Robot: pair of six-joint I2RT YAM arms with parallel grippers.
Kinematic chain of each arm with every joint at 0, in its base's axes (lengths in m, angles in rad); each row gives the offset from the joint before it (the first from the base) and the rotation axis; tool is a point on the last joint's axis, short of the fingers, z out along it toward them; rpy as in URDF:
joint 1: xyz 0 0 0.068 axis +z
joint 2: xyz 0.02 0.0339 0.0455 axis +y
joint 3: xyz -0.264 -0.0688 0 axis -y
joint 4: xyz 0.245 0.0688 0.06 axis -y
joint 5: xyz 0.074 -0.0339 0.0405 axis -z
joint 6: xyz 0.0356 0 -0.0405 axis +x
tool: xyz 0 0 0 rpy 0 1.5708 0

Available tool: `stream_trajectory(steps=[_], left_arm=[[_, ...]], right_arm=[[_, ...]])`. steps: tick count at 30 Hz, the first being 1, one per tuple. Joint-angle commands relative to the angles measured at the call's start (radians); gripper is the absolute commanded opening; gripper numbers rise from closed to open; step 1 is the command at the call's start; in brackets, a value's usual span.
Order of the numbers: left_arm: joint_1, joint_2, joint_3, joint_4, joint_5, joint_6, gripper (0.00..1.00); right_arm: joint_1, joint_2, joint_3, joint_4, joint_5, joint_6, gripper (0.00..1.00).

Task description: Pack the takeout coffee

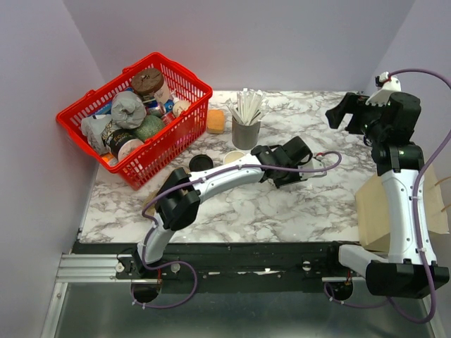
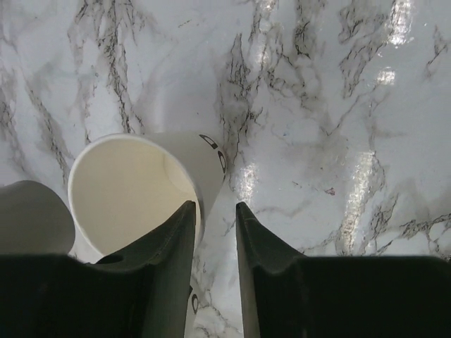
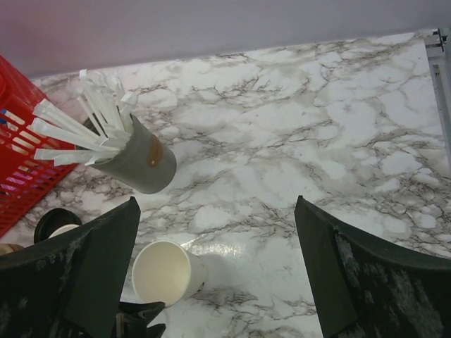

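Observation:
The takeout coffee [image 1: 201, 163], a cream cup under a black lid, stands left of centre; in the right wrist view [image 3: 55, 220] it shows at the left edge. My left gripper [image 1: 304, 169] hangs over a lidless cream cup [image 2: 130, 190], its jaws a narrow gap apart [image 2: 215, 205]. The left fingertip overlaps the cup's rim and marble shows between the fingers. The right wrist view shows this cup [image 3: 162, 271] with the left fingertips [image 3: 144, 315] at its near rim. My right gripper [image 1: 340, 113] is wide open and empty, high at the back right [image 3: 215, 201].
A red basket [image 1: 165, 151] full of packed goods stands back left. A grey cup of white sticks [image 1: 245, 134] and an orange block [image 1: 215, 121] stand beside it. Another open cream cup [image 1: 235, 156] sits right of the coffee. A brown paper bag [image 1: 373, 211] stands at the right.

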Motion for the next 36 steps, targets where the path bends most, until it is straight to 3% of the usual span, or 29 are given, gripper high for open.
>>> stream_trajectory(steps=[1, 5, 8, 12, 17, 20, 30, 36], left_arm=[[-0.003, -0.114, 0.026, -0.007, -0.014, 0.006, 0.42], [0.0, -0.169, 0.039, -0.035, -0.026, 0.029, 0.52], [0.026, -0.258, -0.036, -0.036, -0.037, 0.039, 0.57], [0.098, -0.415, -0.28, 0.008, -0.037, 0.064, 0.65], [0.187, -0.547, -0.504, 0.114, 0.004, 0.137, 0.68], [0.213, -0.535, -0.547, 0.145, 0.007, 0.163, 0.68], [0.236, -0.394, -0.489, 0.102, 0.066, 0.151, 0.68], [0.239, -0.349, -0.506, 0.18, 0.012, 0.141, 0.67]], right_arm=[[-0.008, 0.024, 0.044, 0.0, -0.016, 0.013, 1.0], [-0.009, 0.054, 0.064, 0.002, -0.023, 0.016, 1.0], [-0.009, 0.065, 0.078, 0.002, -0.027, 0.006, 1.0], [-0.009, 0.08, 0.073, 0.01, -0.039, -0.035, 1.0], [-0.008, 0.093, 0.058, 0.036, -0.064, -0.037, 1.0], [-0.008, 0.097, 0.052, 0.043, -0.078, -0.029, 1.0], [-0.008, 0.11, 0.081, 0.024, -0.073, -0.05, 1.0], [-0.008, 0.128, 0.102, 0.004, -0.078, -0.047, 1.0]])
